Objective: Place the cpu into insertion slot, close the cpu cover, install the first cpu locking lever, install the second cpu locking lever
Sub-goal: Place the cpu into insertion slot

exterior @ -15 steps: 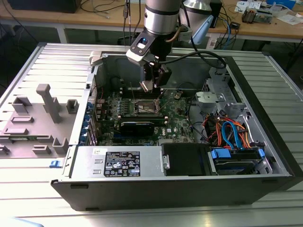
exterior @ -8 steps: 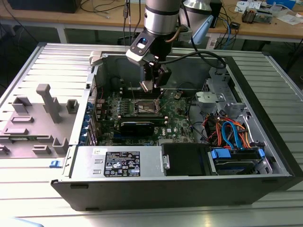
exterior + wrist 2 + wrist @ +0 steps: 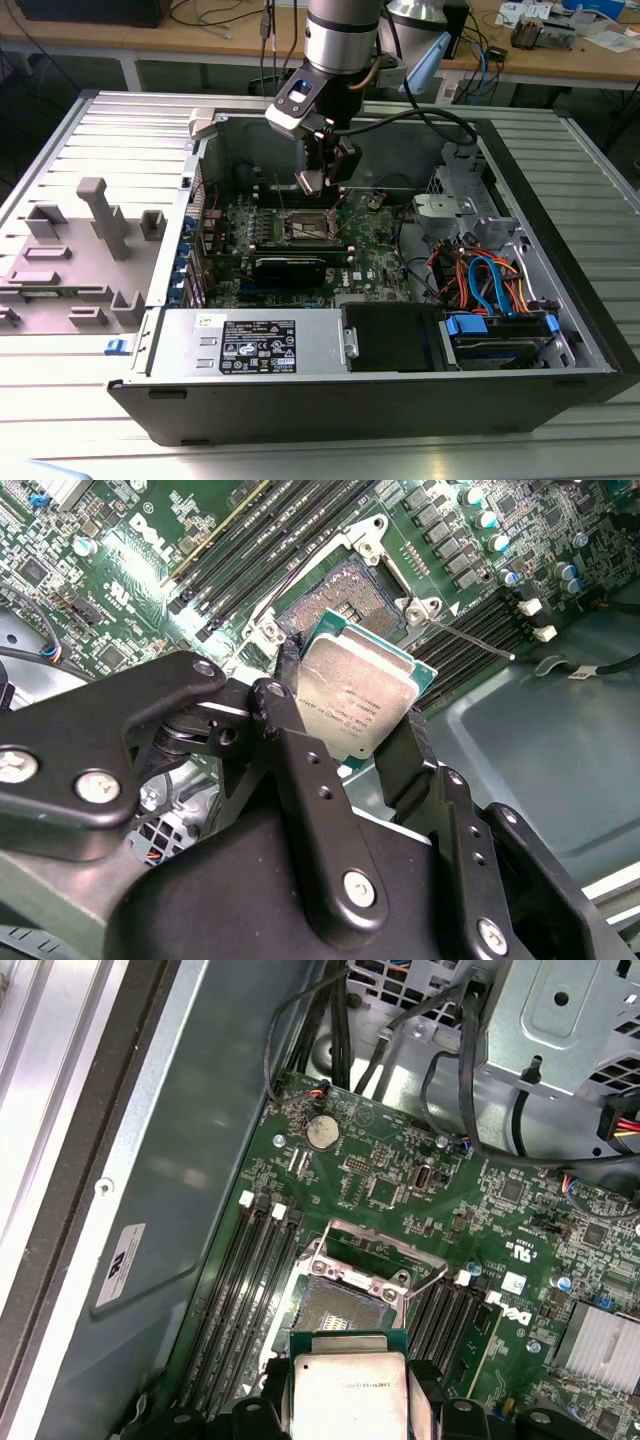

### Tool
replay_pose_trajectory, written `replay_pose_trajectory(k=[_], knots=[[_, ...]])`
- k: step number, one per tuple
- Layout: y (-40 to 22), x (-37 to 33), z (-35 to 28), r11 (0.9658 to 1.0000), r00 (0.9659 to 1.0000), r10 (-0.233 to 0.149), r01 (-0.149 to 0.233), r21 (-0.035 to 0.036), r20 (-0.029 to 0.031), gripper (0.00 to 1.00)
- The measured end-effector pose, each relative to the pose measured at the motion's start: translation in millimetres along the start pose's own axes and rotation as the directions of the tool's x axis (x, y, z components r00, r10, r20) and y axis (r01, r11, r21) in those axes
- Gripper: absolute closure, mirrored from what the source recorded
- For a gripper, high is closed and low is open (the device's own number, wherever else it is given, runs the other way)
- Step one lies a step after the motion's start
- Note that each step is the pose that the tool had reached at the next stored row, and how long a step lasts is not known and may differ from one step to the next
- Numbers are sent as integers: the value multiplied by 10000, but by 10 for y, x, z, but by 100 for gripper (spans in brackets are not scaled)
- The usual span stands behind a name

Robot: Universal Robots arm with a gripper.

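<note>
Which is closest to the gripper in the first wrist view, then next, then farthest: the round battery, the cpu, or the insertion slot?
1. The cpu, clamped in the gripper.
2. The insertion slot, on the green board just beyond the cpu.
3. The round battery, past the slot, farther along the board.
</note>
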State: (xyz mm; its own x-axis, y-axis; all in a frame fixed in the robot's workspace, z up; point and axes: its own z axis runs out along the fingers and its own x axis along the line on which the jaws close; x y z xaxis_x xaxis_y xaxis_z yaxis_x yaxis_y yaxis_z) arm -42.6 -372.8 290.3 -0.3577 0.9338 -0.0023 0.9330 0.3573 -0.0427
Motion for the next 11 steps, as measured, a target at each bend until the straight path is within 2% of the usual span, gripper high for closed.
replay_pose_trajectory(k=[11], knots=[[0, 0, 4, 9999, 9999, 118, -118, 1, -3, 45]])
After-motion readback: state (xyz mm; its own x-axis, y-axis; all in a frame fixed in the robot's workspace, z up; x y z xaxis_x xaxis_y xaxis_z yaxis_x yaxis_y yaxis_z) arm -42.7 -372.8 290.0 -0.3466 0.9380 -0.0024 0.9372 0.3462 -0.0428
